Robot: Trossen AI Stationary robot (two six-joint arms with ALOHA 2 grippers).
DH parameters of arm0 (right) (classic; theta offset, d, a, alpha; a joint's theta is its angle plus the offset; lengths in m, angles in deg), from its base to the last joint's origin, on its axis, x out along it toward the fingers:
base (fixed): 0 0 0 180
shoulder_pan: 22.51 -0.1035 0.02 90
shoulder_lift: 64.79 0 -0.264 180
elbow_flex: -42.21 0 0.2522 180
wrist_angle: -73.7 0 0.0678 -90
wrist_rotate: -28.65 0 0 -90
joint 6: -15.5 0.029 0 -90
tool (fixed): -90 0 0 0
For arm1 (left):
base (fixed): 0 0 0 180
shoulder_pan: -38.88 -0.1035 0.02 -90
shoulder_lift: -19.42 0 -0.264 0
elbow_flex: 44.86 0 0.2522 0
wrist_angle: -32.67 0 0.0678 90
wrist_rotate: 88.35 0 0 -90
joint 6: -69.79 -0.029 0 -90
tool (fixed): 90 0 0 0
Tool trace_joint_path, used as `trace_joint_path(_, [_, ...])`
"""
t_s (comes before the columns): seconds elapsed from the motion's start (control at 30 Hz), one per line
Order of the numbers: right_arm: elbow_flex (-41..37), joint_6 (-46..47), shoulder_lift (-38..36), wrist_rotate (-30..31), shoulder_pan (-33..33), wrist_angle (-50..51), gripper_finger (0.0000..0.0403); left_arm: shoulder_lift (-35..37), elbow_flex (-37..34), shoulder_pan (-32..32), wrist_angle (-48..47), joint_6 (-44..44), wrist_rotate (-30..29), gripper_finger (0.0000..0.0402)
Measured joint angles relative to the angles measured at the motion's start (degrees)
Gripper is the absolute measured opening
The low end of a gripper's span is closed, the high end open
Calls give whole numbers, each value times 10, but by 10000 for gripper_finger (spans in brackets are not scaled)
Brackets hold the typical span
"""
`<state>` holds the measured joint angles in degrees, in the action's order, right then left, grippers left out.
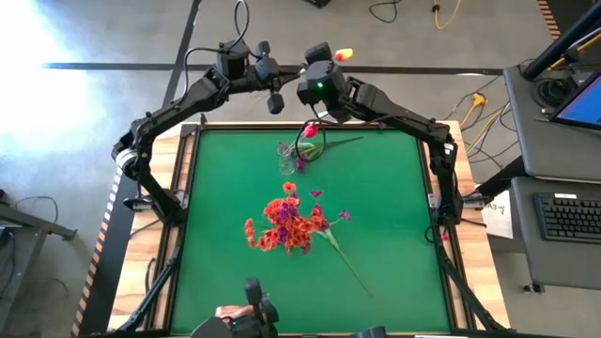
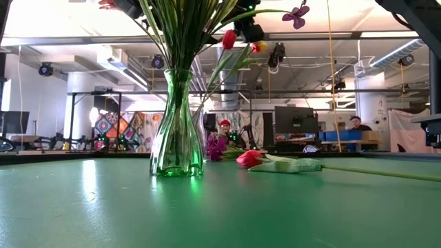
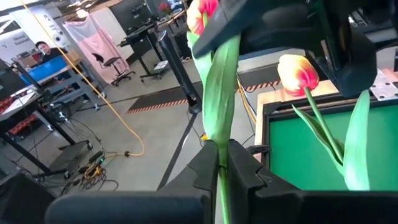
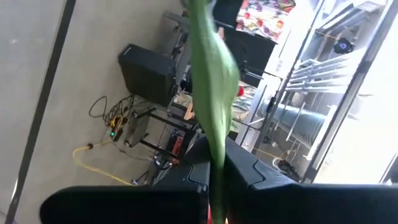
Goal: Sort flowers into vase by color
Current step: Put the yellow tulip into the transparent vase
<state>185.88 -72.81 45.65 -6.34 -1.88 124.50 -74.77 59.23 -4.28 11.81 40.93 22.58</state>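
Over the far edge of the green-topped bench (image 1: 394, 235), the robot's 2 dark arms meet with tulips held aloft. The left gripper (image 3: 221, 171) has its fingers clamped tight on the stem of a pink-and-yellow tulip (image 3: 202, 9). The right gripper (image 4: 214, 171) is likewise closed on a broad-leafed green stem (image 4: 211, 62). Whether that stem carries the yellow, red-flushed tulip (image 3: 298, 71) just beside it cannot be told.

At mid-bench, orange-red and purple sprays (image 1: 291, 225) fill a waisted clear glass vase (image 2: 176, 131). A pink-red tulip (image 2: 251, 160) lies flat farther back, near a small clear vase (image 1: 286, 160).

The step in hand looks like a mid-air regrasp. The next move likely calls for lowering a stem upright into a narrow vase mouth.
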Motion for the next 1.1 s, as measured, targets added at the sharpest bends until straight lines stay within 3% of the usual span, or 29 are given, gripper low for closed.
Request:
trace_joint_path(0.17, [0,-3,0,-1,-2,-28,43,0,0,-2,-1,9,0,0])
trace_joint_path(0.53, [0,23,-5,-1,-2,-31,160,0,-1,-10,-2,54,11,0])
trace_joint_path(0.8, [0,30,-22,1,-8,-37,195,0,-1,-52,-2,110,17,0])
trace_joint_path(0.97, [11,31,-24,1,-12,-69,196,0,-1,-82,1,140,99,0])
trace_joint_path(1.1, [36,56,-24,1,-18,-91,196,1,-1,-103,11,172,216,0])
